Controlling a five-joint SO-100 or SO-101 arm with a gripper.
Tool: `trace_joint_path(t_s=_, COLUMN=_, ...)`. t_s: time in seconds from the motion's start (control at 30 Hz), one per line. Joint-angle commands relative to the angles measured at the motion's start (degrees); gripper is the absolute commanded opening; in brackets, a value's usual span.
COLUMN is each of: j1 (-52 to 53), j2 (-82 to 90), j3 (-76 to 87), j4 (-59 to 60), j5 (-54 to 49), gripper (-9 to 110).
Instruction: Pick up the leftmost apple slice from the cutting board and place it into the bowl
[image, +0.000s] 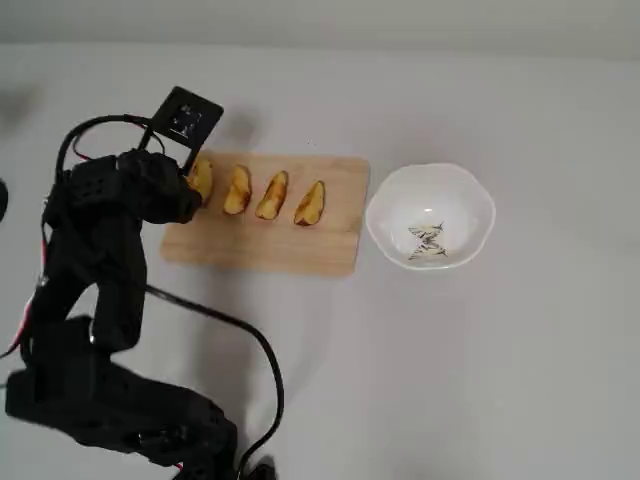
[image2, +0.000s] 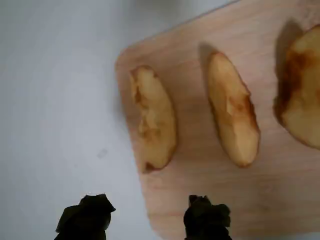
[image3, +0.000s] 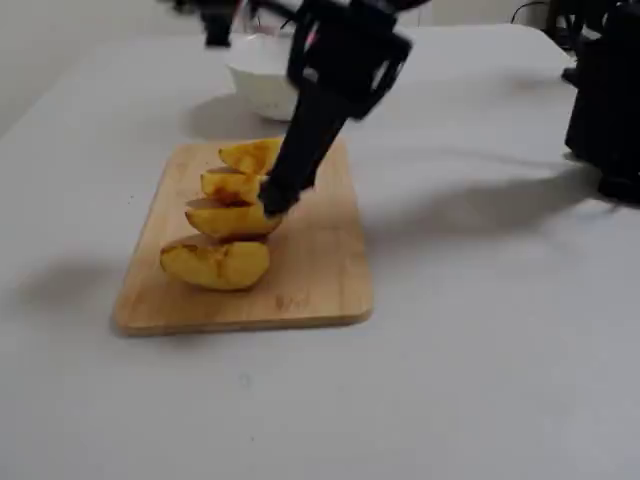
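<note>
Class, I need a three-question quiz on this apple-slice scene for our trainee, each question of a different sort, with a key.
1. Multiple choice: in the overhead view, how many apple slices lie on the cutting board? A) two B) four C) six
2. True or false: the bowl already holds a slice.
3. Fill the gap: in the wrist view, the gripper has its jaws ____, with nothing between them.

Key: 1 B; 2 false, it holds only its grey mark; 3 open.
</note>
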Motion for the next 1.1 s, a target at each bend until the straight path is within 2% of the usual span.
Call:
trace_joint_path(t_s=0.0, j1=-1.2, j2=-7.1, j3=-9.3, j4=0.1, j5=0.4, gripper=21)
trace_joint_path(t_s=0.4, j1=-1.1, j2=-19.9, j3=-19.0, j4=0.2, j5=0.4, gripper=21)
trace_joint_path(t_s=0.6, j1=-1.1, j2=-22.8, j3=-21.4, j4=0.4, j5=1.0, gripper=4)
trace_joint_path(t_s=0.7, j1=-1.7, j2=-23.2, j3=-22.6, j4=0.6, j5=2.6, gripper=0)
trace_joint_path(t_s=1.07, j1=0.1, j2=-19.2, j3=-31.6, j4=4.7, j5=23.7, gripper=0)
